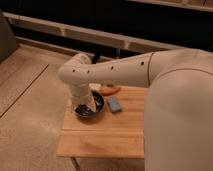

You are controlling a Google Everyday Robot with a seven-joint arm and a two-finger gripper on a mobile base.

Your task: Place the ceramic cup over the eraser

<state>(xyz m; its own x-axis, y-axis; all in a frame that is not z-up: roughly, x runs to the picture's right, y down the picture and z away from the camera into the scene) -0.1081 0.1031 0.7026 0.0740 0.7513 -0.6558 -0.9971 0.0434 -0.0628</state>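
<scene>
Your gripper (86, 105) hung low over the dark bowl (98, 107).
You couldn't tell its grip; the blue pad (115, 104) lay just beside the bowl.

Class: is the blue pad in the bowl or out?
Out: the blue pad lies on the table beside the bowl; the gripper hangs over the bowl.

Speckled beige floor (30, 117), wooden table (100, 136), dark wall (75, 14)

Cream gripper (85, 107) at the blue-black bowl (101, 103); blue pad (115, 104) beside the bowl (an orange thing (111, 90) behind it); pale wooden table (100, 137).
</scene>
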